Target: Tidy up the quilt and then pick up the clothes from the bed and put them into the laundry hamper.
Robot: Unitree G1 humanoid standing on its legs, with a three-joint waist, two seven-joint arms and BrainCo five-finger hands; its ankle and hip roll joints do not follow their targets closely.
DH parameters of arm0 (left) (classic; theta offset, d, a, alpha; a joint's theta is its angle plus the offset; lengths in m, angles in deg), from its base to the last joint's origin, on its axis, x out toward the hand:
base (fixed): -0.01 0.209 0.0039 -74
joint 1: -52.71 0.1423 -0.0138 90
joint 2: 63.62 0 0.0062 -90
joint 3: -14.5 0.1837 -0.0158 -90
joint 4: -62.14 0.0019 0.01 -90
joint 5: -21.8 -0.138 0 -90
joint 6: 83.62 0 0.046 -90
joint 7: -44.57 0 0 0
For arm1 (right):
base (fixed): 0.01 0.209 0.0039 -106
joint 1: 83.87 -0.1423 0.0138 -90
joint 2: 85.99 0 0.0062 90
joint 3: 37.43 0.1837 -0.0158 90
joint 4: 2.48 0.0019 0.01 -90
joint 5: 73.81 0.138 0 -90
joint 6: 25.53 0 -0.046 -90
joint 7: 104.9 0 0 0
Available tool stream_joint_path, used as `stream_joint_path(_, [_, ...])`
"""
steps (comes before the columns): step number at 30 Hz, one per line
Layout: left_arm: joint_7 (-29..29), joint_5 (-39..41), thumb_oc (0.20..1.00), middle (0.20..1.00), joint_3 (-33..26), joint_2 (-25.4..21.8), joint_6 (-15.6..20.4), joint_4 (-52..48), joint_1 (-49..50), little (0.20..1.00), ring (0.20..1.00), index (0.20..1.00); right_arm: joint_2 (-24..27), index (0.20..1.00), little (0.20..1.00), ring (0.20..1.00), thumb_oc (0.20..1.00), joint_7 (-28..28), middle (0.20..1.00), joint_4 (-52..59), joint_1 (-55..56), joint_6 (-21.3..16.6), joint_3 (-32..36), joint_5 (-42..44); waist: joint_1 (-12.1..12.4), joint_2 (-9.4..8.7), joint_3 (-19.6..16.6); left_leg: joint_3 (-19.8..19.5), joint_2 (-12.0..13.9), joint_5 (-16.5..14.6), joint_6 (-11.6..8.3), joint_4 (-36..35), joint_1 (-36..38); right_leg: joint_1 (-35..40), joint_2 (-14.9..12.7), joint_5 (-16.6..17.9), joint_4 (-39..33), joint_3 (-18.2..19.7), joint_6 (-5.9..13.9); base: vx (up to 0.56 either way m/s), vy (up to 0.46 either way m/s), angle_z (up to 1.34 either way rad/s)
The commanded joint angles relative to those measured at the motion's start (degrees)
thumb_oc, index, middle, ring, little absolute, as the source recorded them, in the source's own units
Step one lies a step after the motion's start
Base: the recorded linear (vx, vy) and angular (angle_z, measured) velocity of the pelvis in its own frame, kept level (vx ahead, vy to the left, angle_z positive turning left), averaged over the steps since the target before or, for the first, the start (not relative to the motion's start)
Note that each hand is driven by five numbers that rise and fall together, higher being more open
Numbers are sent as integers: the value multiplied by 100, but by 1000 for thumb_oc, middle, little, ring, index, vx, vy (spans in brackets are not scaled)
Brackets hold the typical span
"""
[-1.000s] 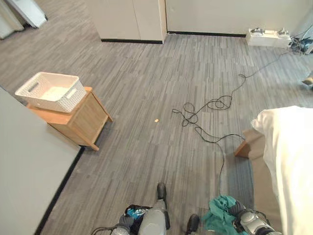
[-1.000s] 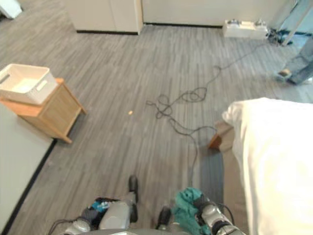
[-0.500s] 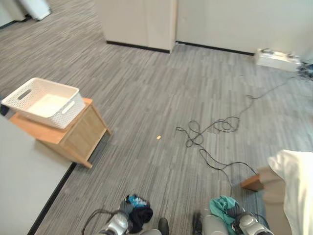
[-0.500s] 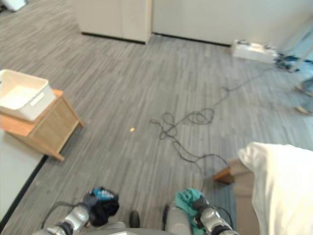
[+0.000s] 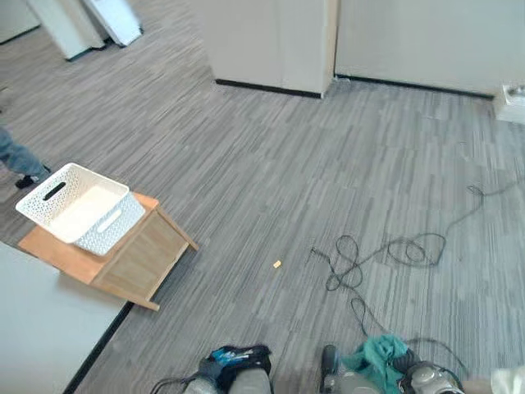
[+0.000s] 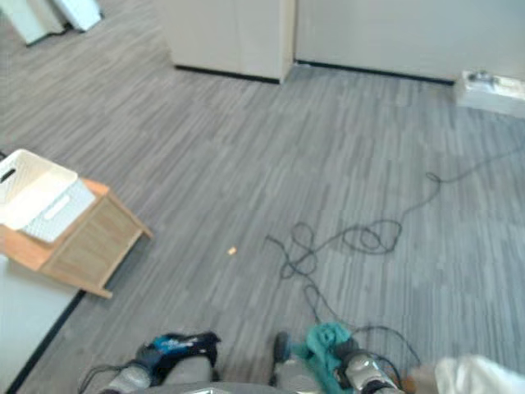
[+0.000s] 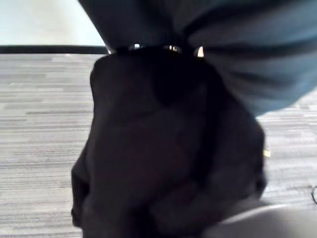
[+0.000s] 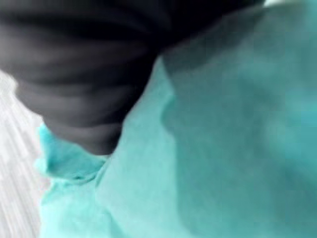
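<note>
At the far left edge of the left eye view I see a person's leg and shoe on the grey carpet floor. Just right of it, at the middle left of the frame, a white perforated hamper sits on a low wooden stand, tilted relative to the stand's edges. A pale flat panel takes up the lower left corner.

At the bottom edge, left of centre, my left hand carries a dark garment with a blue patch. In the left wrist view that dark cloth bulges right in front of the camera, so I cannot tell how the fingers sit around it.

Near the middle of the floor lies a small orange scrap. To its right a black cable loops across the carpet.

At the bottom right my right hand has a teal garment bunched against it. In the right wrist view the teal cloth covers the fingers, so I cannot tell their grip.

A corner of white quilt shows at the lower right of the right eye view.
</note>
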Motion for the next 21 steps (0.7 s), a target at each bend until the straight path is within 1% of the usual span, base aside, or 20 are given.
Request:
stream_joint_path(1, [74, 77, 200, 200, 214, 4, 43, -197, -25, 200, 200, 200, 69, 200, 200, 200, 200, 75, 200, 225, -117, -151, -181, -153, 212, 204, -42, 469, -179, 163, 337, -2051, 184, 538, -262, -1142, -22, -201, 1116, 699, 86, -34])
stream_joint_path(2, [30, 74, 200, 200, 210, 28, 57, -210, 33, 200, 200, 200, 67, 200, 200, 200, 200, 79, 200, 221, -91, -188, -189, -160, 251, 244, -63, 779, -191, 262, 349, -2885, 258, 705, -231, -1291, -22, -302, 1176, 498, 74, -12])
stream_joint_path(3, [4, 66, 200, 200, 179, 35, 57, -228, 52, 200, 200, 200, 69, 200, 200, 200, 200, 78, 200, 213, -100, -198, -168, -143, 277, 291, -86, 1231, -157, 498, 288, -3524, 301, 857, -159, -1437, -22, -418, 1201, 545, 66, 5])
stream_joint_path(4, [-10, 49, 200, 200, 172, 42, 48, -235, 44, 200, 200, 200, 57, 200, 200, 200, 200, 64, 200, 220, -117, -202, -146, -131, 265, 333, -122, 1637, -39, 570, 171, -3834, 276, 1015, -94, -1599, -22, -523, 1225, 530, 40, 40])
stream_joint_path(5, [-37, 29, 200, 200, 157, 51, 14, -246, 31, 200, 200, 200, 38, 200, 200, 200, 200, 61, 200, 224, -145, -204, -143, -146, 252, 343, -147, 2178, 96, 737, 158, -4112, 335, 1155, -27, -1696, -22, -666, 1240, 553, 62, 54])
stream_joint_path(6, [-71, -2, 200, 200, 127, 56, -33, -242, 66, 200, 200, 200, 13, 200, 200, 200, 200, 100, 200, 207, -151, -187, -152, -206, 239, 288, -205, 2345, 6, 687, 263, -4365, 541, 1294, -23, -1713, -20, -746, 1304, 524, 56, 54])
stream_joint_path(7, [-70, -3, 200, 200, 130, 67, -40, -247, 77, 200, 200, 200, -25, 200, 200, 200, 200, 104, 200, 206, -130, -195, -183, -259, 292, 225, -246, 2220, -146, 654, 413, -4358, 557, 1336, -60, -1718, 162, -766, 1331, 547, 102, 45])
stream_joint_path(8, [-81, 2, 200, 200, 115, 50, -35, -251, 69, 200, 200, 200, -35, 200, 200, 200, 200, 109, 200, 187, -146, -213, -199, -293, 351, 126, -304, 2039, -303, 574, 508, -4366, 557, 1296, -131, -1714, 458, -771, 1405, 499, 93, 47])
stream_joint_path(9, [-78, -7, 200, 200, 118, 6, -29, -242, 21, 200, 200, 200, -55, 200, 200, 200, 200, 101, 200, 166, -173, -213, -148, -299, 410, 2, -290, 1913, -440, 459, 630, -4367, 617, 1126, -259, -1543, 1174, -844, 1588, 477, 142, 44])
stream_joint_path(10, [-102, -55, 200, 200, 134, -19, -24, -223, -12, 200, 200, 200, -78, 200, 200, 200, 200, 93, 200, 142, -188, -192, -108, -292, 404, -53, -259, 1915, -500, 350, 722, -4378, 730, 877, -400, -1357, 1852, -860, 1799, 290, 93, 38])
stream_joint_path(12, [-102, -55, 200, 200, 134, -20, -23, -223, -12, 200, 200, 200, -79, 200, 200, 200, 200, 93, 200, 141, -188, -192, -107, -292, 405, -56, -262, 1917, -502, 349, 723, -4378, 727, 870, -405, -1362, 1861, -858, 1800, 220, 85, 55])
stream_joint_path(13, [-115, -92, 200, 200, 187, -59, -33, -265, -72, 200, 200, 200, -63, 200, 200, 200, 200, 94, 200, 144, -203, -196, -94, -282, 292, -111, -174, 1851, -577, 147, 867, -4407, 999, 388, -689, -698, 3165, -719, 2053, 558, 160, 45])
stream_joint_path(14, [-77, -93, 200, 200, 253, -154, -51, -326, -178, 200, 200, 200, -57, 200, 200, 200, 200, 98, 200, 202, -236, -205, -33, -185, 137, 67, -88, 1696, -414, 154, 955, -4661, 1373, -351, -743, -458, 4176, -562, 1985, 709, 174, 47])
stream_joint_path(15, [-63, -132, 200, 200, 305, -197, -52, -339, -235, 200, 200, 200, -67, 200, 200, 200, 200, 91, 200, 213, -229, -212, 12, -112, 40, 111, -37, 1554, -398, 141, 945, -4813, 1578, -589, -796, -542, 4350, -498, 1907, 559, 66, 109])
stream_joint_path(16, [-51, -187, 200, 200, 379, -235, -56, -349, -313, 200, 200, 200, -68, 200, 200, 200, 200, 84, 200, 230, -204, -214, 43, -50, -54, 123, 4, 1423, -375, 107, 912, -4897, 1740, -778, -851, -652, 4278, -454, 1820, 429, -15, 170])
stream_joint_path(18, [-29, -169, 200, 200, 477, -235, -40, -403, -465, 200, 200, 200, -46, 200, 200, 200, 200, 36, 200, 268, -166, -238, 90, 94, -211, 117, 44, 1142, -342, 42, 821, -4917, 1873, -1025, -775, -780, 3565, -291, 1662, 345, -72, 137])
stream_joint_path(19, [-29, -169, 200, 200, 477, -234, -40, -403, -465, 200, 200, 200, -46, 200, 200, 200, 200, 36, 200, 268, -165, -238, 90, 94, -212, 121, 42, 1141, -338, 42, 820, -4917, 1871, -1023, -771, -776, 3558, -294, 1661, 467, -188, 102])
stream_joint_path(20, [-21, -104, 200, 200, 533, -200, -4, -455, -568, 200, 200, 200, -31, 200, 200, 200, 200, -9, 200, 324, -71, -271, 141, 275, -392, 34, 39, 745, -381, -132, 689, -4924, 2048, -1058, -601, -952, 2197, 181, 1572, 547, -223, 103])
stream_joint_path(21, [-16, -66, 200, 200, 559, -174, 30, -479, -615, 200, 200, 200, -16, 200, 200, 200, 200, -28, 200, 353, -23, -296, 163, 337, -483, 4, 13, 544, -376, -240, 608, -4959, 2157, -1060, -522, -833, 1389, 499, 1595, 709, -300, 104])
